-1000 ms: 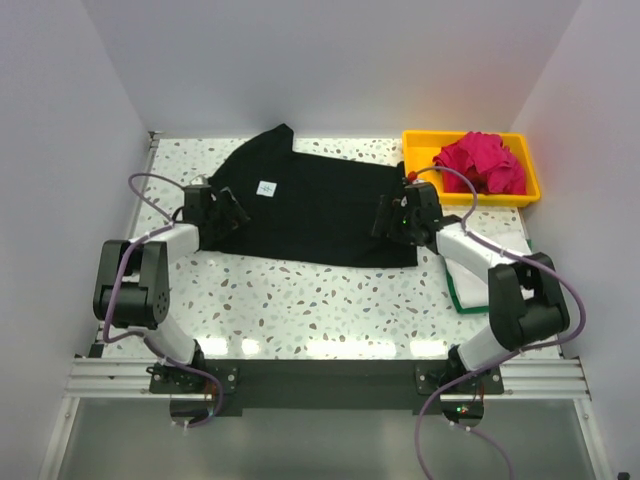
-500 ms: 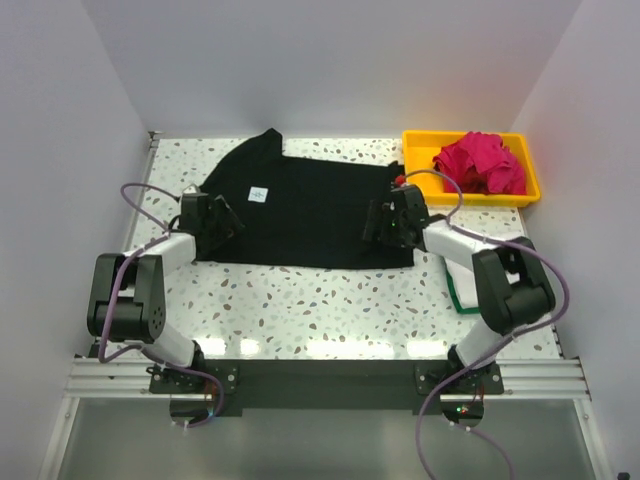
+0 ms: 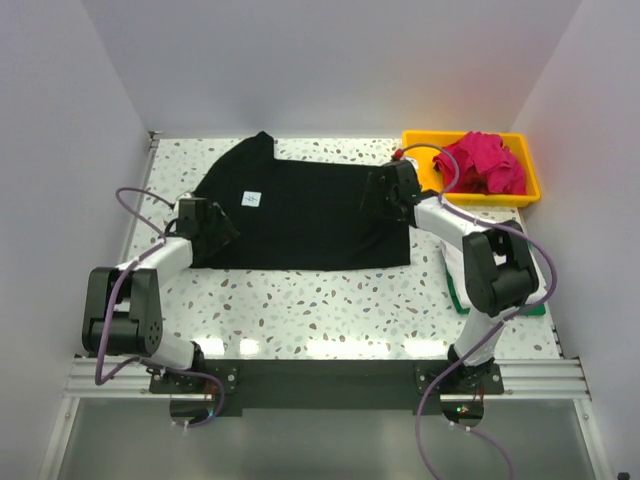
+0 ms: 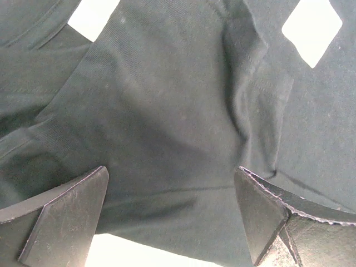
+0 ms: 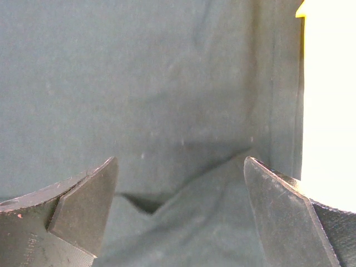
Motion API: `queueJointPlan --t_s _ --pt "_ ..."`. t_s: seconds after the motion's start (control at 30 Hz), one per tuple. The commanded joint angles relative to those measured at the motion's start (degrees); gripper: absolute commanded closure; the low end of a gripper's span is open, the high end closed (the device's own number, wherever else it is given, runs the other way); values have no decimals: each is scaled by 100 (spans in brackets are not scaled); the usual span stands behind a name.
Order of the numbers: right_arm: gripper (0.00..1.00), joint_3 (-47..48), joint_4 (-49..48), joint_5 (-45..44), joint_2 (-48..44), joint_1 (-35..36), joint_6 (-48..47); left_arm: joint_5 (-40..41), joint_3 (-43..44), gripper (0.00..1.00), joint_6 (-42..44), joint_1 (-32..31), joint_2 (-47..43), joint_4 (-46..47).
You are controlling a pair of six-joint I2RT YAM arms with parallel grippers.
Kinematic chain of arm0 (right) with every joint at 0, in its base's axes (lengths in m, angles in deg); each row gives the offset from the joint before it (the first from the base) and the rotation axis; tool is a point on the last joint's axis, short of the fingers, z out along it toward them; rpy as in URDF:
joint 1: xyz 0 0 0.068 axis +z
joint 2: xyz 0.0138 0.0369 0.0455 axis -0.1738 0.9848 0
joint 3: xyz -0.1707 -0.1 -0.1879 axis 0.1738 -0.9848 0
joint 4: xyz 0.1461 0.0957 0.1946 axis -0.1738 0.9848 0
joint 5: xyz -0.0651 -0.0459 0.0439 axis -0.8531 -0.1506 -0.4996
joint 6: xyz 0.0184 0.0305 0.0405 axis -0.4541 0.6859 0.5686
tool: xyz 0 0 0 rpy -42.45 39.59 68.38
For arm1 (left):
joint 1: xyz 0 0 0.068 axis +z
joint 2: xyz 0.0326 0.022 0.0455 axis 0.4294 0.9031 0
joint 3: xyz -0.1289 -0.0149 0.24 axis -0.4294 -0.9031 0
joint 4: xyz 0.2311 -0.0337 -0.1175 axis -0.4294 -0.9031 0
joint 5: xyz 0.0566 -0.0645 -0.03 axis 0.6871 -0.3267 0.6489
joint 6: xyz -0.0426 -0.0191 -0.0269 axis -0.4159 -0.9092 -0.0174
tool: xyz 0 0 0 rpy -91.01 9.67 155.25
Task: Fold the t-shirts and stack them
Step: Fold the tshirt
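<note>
Black t-shirt hem along speckled table

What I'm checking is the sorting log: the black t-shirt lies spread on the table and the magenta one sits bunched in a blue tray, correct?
Not quite: the tray is yellow, not blue, as the top external view shows. The rest stands: the black t-shirt lies spread on the table and the magenta t-shirt sits bunched in that tray.

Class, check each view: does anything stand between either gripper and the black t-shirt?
Nothing visible does. The left gripper and right gripper are both open right at the black t-shirt, and each wrist view shows only its cloth between the jaws.
</note>
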Motion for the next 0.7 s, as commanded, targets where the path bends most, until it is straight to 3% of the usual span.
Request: queueJointPlan --t_s 0.0,0.27,0.5,0.67 --pt "1 -242 156 188 -641 135 -108 143 -51 0 -75 62 -471 -395" --pt "1 -1138 121 884 -1345 592 -66 -93 106 0 -75 62 -833 -326" --pt "1 -1474 -20 936 -1004 592 32 -543 361 0 -13 62 229 202" --pt "1 -1868 130 682 -932 583 269 -52 248 0 -180 132 521 -314"
